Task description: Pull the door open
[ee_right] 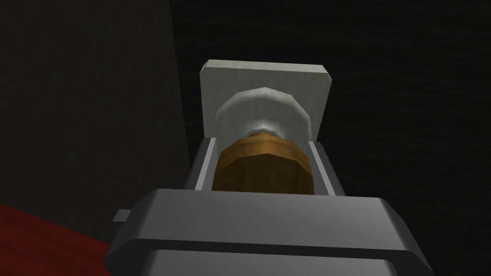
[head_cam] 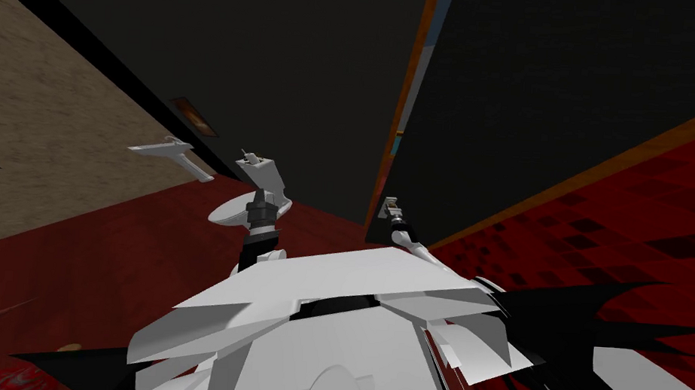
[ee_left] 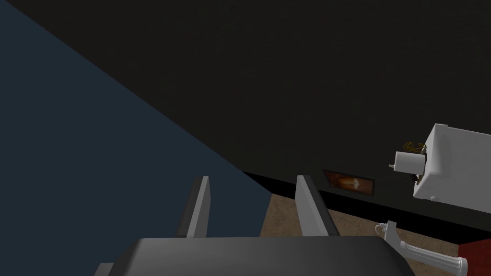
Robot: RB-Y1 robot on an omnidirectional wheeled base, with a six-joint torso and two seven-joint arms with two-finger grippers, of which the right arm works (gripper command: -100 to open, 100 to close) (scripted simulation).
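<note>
the two thin light grey fingers of the right gripper point(ee_right: 261, 143) are pressed against the sides of the rounded golden-brown door knob point(ee_right: 261, 167), so the knob is firmly gripped, with the fingertips reaching almost to the pale grey round collar point(ee_right: 261, 103) behind it. the collar is seated on a square light grey backplate point(ee_right: 266, 76), which is fixed to the flat, very dark door panel point(ee_right: 383, 120). in the head view the right gripper point(head_cam: 391, 204) is found at the left edge of that dark door point(head_cam: 540, 103), just beside a narrow orange-brown wooden edge strip point(head_cam: 402, 109) and above the dark red floor point(head_cam: 130, 266). whether the door has left its frame cannot be told, and the pull is judged to be barely begun. the squeeze should be kept tight, since a rounded knob is easily slipped off, and the knob should be drawn back toward the body along the door's own arc, not in a straight line, with the wrist allowed to turn as the panel swings. room for the swing should be left in front of the body. the left gripper point(ee_left: 253, 179) is held with its fingers apart and nothing between them, off to the left and well apart from the knob, and is best kept clear of the swing.
</note>
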